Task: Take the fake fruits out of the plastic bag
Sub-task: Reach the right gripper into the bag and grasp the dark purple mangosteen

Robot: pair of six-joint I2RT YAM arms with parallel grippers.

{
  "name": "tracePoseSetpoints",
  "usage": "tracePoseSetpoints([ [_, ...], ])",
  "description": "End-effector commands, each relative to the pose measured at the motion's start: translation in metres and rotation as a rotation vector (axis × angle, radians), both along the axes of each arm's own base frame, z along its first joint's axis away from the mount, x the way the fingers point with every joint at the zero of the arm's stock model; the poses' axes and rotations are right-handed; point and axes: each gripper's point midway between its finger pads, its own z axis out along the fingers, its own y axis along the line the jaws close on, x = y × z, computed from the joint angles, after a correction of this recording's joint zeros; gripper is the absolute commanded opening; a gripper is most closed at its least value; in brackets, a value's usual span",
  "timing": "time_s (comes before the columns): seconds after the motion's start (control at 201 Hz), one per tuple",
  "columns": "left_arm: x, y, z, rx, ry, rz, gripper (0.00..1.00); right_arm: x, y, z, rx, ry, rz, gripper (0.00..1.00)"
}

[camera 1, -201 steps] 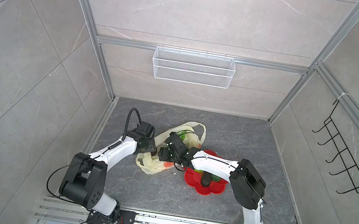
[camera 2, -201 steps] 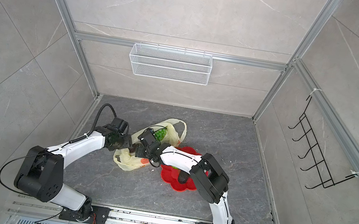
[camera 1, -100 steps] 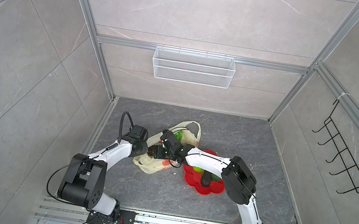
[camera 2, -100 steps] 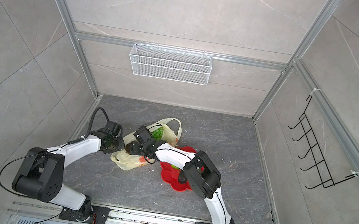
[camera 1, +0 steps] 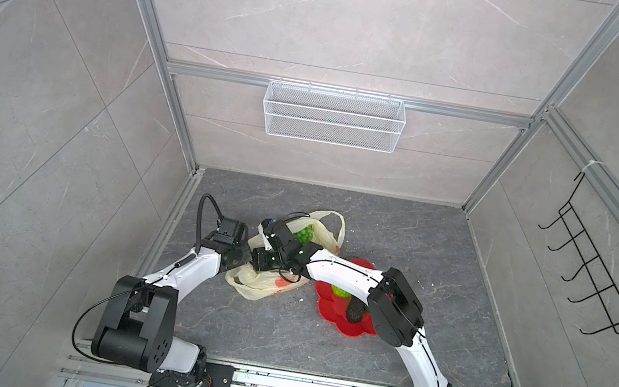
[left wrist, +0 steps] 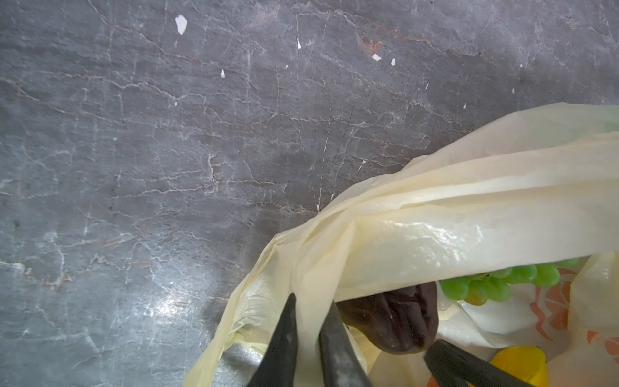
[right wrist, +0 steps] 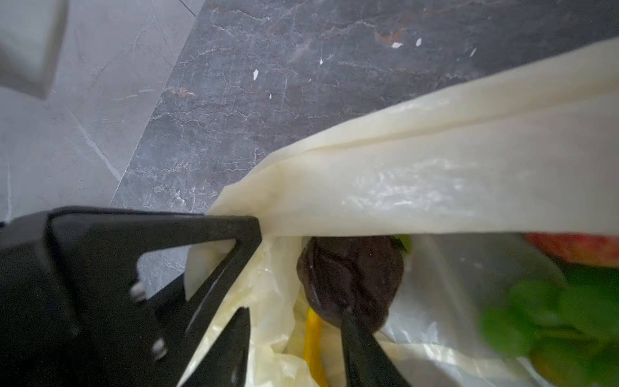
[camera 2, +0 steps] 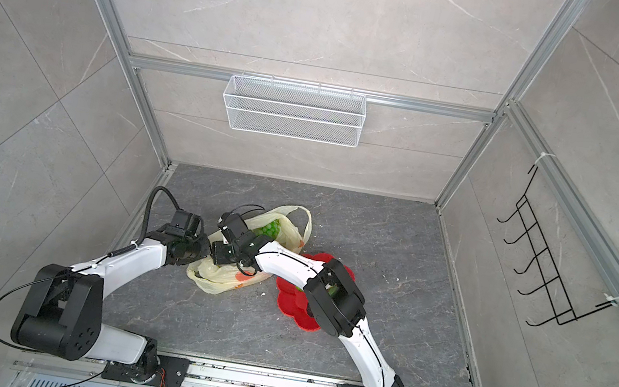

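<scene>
Progress is partial: a bumpy lime-green fruit (camera 1: 340,291) and a dark avocado (camera 1: 354,313) sit on the red flower-shaped plate (camera 1: 349,329). Glossy green grapes (left wrist: 499,284), a wrinkled second avocado (left wrist: 392,318) and a yellow fruit (left wrist: 516,362) are left inside the thin, crinkled cream plastic bag (camera 1: 264,280) beside the plate. Your left gripper (left wrist: 311,301) is clamped on the bag's rim. Your right gripper (right wrist: 321,315) reaches inside, one finger against the second avocado; you cannot tell whether it grips.

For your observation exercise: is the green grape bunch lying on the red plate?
No, the green grape bunch lies inside the plastic bag, beside a dark avocado.
</scene>
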Motion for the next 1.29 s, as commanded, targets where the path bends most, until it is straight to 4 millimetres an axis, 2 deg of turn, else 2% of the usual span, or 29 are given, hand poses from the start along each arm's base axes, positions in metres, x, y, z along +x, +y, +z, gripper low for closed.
tracePoseSetpoints([
  [0.0,0.003,-0.001,0.01,-0.029,-0.04,0.015,0.12,-0.003,0.002,-0.015,-0.056,0.016,0.019,0.45],
  [0.144,0.002,-0.001,0.009,-0.035,-0.042,0.015,0.12,0.009,-0.014,-0.033,-0.166,-0.009,-0.058,0.48],
  [0.254,-0.001,-0.001,0.009,-0.042,-0.05,0.019,0.12,0.015,-0.021,-0.033,-0.189,-0.028,-0.098,0.52],
  [0.453,-0.002,-0.007,0.01,-0.078,-0.059,0.005,0.1,0.011,0.003,-0.024,-0.092,0.003,-0.041,0.65],
  [0.692,-0.006,-0.011,0.017,-0.106,-0.077,-0.007,0.09,0.022,0.007,-0.04,-0.133,0.004,-0.073,0.7],
  [0.762,-0.007,-0.011,0.017,-0.109,-0.079,-0.005,0.08,0.024,0.006,-0.047,-0.158,0.005,-0.078,0.7],
  [0.832,-0.008,-0.01,0.018,-0.109,-0.08,-0.004,0.08,0.026,0.006,-0.042,-0.162,-0.004,-0.085,0.7],
  [0.842,-0.008,-0.011,0.019,-0.109,-0.082,-0.005,0.08,0.025,0.005,-0.053,-0.179,0.005,-0.084,0.7],
  [0.876,-0.008,-0.01,0.019,-0.109,-0.082,-0.004,0.08,0.026,0.004,-0.059,-0.188,0.009,-0.088,0.7],
  [1.016,-0.009,-0.009,0.02,-0.105,-0.085,-0.003,0.08,0.028,0.004,-0.058,-0.191,0.005,-0.092,0.67],
  [1.18,-0.009,-0.008,0.018,-0.095,-0.076,-0.001,0.08,0.029,0.003,-0.045,-0.181,-0.008,-0.092,0.58],
  [1.215,-0.009,-0.008,0.016,-0.091,-0.072,0.0,0.08,0.028,0.002,-0.049,-0.183,-0.008,-0.086,0.57],
  [1.225,-0.009,-0.007,0.016,-0.09,-0.072,0.001,0.08,0.029,0.004,-0.033,-0.16,-0.021,-0.087,0.56],
  [1.29,-0.008,-0.007,0.015,-0.087,-0.071,0.001,0.08,0.028,0.003,-0.022,-0.145,-0.037,-0.081,0.54],
])
